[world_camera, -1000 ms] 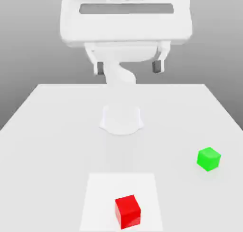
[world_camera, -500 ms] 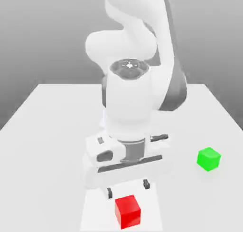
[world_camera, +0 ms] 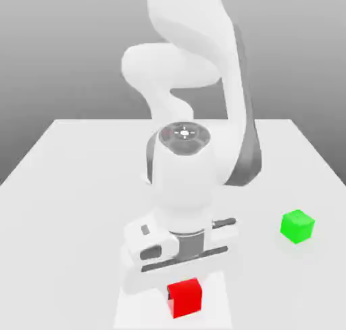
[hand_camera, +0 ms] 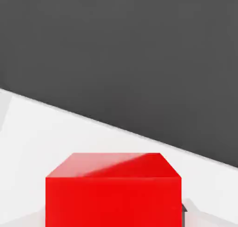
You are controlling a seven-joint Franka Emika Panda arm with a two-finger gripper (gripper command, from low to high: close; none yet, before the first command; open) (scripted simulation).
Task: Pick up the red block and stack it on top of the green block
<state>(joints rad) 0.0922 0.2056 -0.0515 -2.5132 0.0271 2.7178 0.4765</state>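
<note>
Jaws clenched on the red block (world_camera: 184,298) at the six o'clock edge of the white bench (world_camera: 74,186), the robot's gripper (world_camera: 184,289) sits low over its catch. The green block (world_camera: 297,226) waits well apart, toward four o'clock in the exterior view. The risk from here looks to be a slip on the lift, should the hold on the smooth faces be off-centre, or a skewed release toppling the stack. No brand, label or writing is readable anywhere.
</note>
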